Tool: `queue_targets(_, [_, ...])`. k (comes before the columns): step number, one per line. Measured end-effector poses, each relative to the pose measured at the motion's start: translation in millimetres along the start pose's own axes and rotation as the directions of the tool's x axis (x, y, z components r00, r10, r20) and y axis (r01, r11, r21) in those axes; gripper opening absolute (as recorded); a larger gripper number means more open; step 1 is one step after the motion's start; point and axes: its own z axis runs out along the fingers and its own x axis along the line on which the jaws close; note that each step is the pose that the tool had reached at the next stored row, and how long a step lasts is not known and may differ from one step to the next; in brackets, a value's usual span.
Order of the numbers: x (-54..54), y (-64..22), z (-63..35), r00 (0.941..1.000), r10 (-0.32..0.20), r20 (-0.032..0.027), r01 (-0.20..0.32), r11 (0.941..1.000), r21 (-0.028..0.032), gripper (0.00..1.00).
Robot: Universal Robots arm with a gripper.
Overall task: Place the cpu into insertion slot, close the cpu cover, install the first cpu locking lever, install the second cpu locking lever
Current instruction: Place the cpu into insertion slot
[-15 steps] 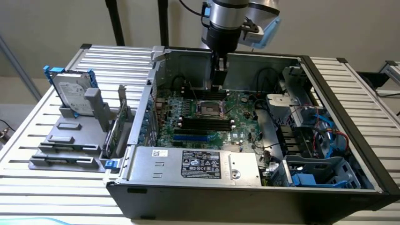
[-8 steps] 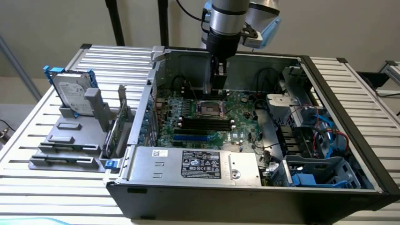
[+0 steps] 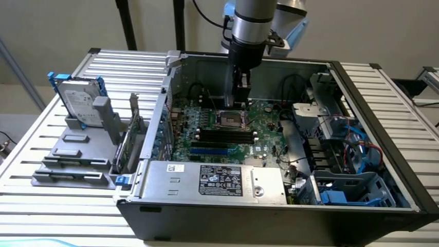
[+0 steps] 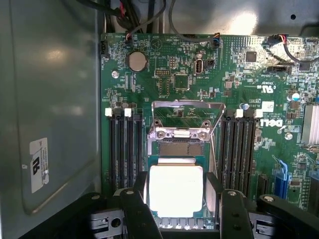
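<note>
Wrist view: end effector (image 4: 177,206) pinching the cpu (image 4: 175,191) by two opposite edges, held over the insertion slot (image 4: 179,148); cpu cover (image 4: 187,104) stands open. Chip is probably light, stiff and slick on top, with a fragile underside. Edge hold suits it, gentle squeeze, keep it level.

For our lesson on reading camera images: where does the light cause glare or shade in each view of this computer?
Wrist view: glare washes the top of the cpu to plain white, and a bright hotspot sits on the computer case wall beyond the green circuit board. Exterior view: light falls evenly on the slatted table, while the inside of the computer case looks dimmer.
</note>
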Motion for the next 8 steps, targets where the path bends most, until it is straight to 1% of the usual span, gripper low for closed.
queue_targets(5, [-4.8,0.2,2.7,1.0000,-0.001,-0.0003,0.001,1.0000,-0.0001,0.55])
queue_targets(8, [-6.5,0.2,6.2,1.0000,-0.001,0.0000,0.001,1.0000,0.0000,0.55])
